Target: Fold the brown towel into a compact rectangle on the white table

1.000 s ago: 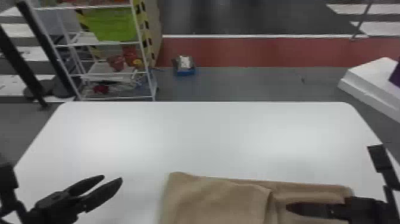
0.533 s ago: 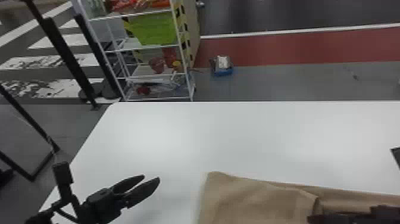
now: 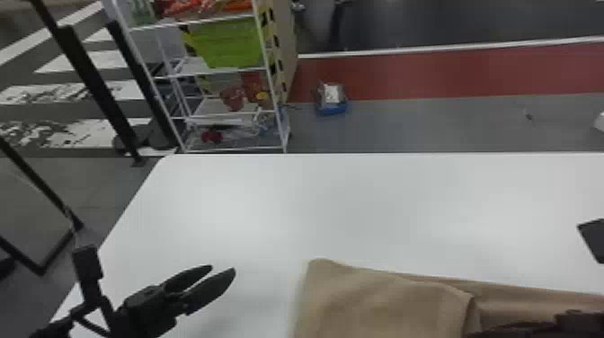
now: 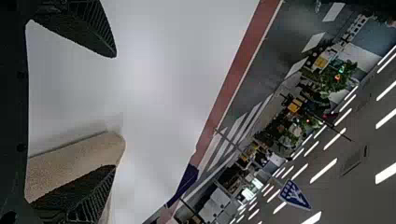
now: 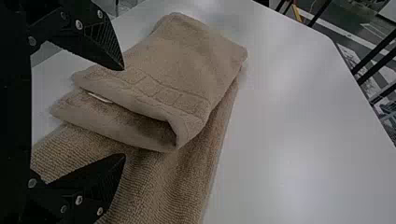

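Note:
My left gripper (image 3: 223,268) stands open above the table, left of the brown towel (image 3: 382,299) in the head view. In the left wrist view the left gripper (image 4: 116,111) is spread with nothing held, the towel's corner (image 4: 74,161) beyond one finger. The right gripper (image 3: 476,335) is at the lower right edge, over the towel's right part. Seen from the right wrist, the right gripper (image 5: 124,112) is open above the towel (image 5: 187,60), whose far part is folded over onto a single layer, with a banded edge and a small gap between layers.
The white table (image 3: 359,202) reaches past the towel on its far and left sides. Behind it on the floor stand a wire shelf (image 3: 233,112) with a green bin and a small blue item (image 3: 331,108). Black stands rise at the left.
The head view has swung left, shifting the table, towel and both arms rightward in it. The left gripper stays open beside the towel; the towel's fold looks the same.

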